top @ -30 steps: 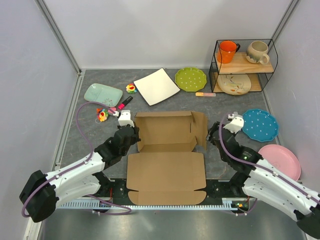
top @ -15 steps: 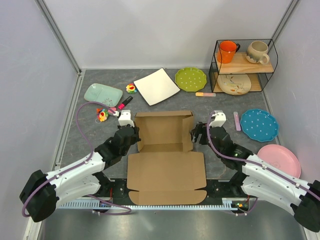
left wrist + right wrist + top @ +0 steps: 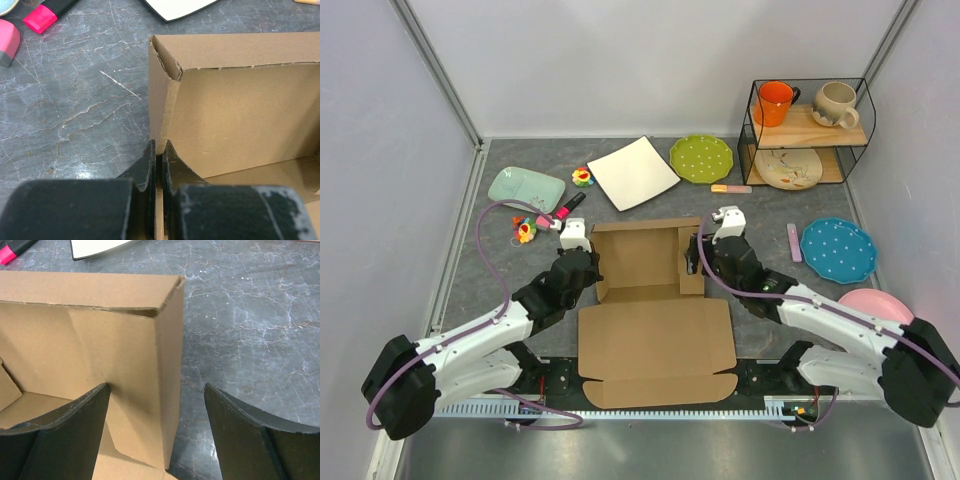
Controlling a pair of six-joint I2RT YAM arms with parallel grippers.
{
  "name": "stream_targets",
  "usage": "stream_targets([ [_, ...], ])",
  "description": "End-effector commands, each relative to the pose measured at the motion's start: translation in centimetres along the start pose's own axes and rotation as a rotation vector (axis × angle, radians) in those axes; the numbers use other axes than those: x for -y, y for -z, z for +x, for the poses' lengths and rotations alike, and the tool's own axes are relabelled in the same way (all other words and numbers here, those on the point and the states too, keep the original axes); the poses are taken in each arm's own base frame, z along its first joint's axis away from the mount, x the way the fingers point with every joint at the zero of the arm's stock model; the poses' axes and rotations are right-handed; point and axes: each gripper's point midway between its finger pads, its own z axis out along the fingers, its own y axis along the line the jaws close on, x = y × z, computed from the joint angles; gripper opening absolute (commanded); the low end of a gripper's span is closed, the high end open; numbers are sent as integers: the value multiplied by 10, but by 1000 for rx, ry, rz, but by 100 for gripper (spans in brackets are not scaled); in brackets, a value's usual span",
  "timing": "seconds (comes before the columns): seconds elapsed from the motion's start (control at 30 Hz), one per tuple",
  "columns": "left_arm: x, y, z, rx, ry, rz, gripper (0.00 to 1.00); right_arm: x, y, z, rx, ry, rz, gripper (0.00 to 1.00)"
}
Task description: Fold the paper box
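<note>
The brown paper box point(image 3: 650, 262) lies mid-table, its tray walls raised at the back and its lid panel point(image 3: 655, 345) flat toward the arms. My left gripper point(image 3: 588, 270) is shut on the box's left wall; in the left wrist view the fingertips point(image 3: 158, 146) pinch the cardboard edge point(image 3: 162, 115). My right gripper point(image 3: 698, 258) is open at the right wall. In the right wrist view its jaws point(image 3: 156, 390) straddle the upright right wall point(image 3: 170, 365), one finger inside the tray, one outside over the table.
Behind the box lie a white square plate point(image 3: 633, 172), a green plate point(image 3: 701, 158), a teal tray point(image 3: 526, 187), a pink marker point(image 3: 569, 207) and small toys point(image 3: 525, 230). Right: blue plate point(image 3: 838, 249), pink plate point(image 3: 885, 315), wire shelf point(image 3: 807, 130) with mugs.
My right arm swung left from beside the blue plate to the box, and the right flap went from splayed out to upright. Its jaws spread wider. The left gripper held still.
</note>
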Motion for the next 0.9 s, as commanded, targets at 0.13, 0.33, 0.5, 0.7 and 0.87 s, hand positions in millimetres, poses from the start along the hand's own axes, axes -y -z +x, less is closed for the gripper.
stream_targets([
  [0.13,17,0,-15,30,-14,60,2,-6,-32,-3,-22,72,47,70],
  [0.33,17,-1,-15,32,-14,61,2,12,-39,9,-50,111,146,35],
  [0.5,19,-1,-17,38,-4,68,2,27,-36,8,-51,143,225,16],
  [0.7,22,-2,-18,36,6,74,2,47,-31,14,-94,194,361,0],
  [0.87,22,-3,-16,32,7,69,2,43,-28,16,-106,166,347,25],
])
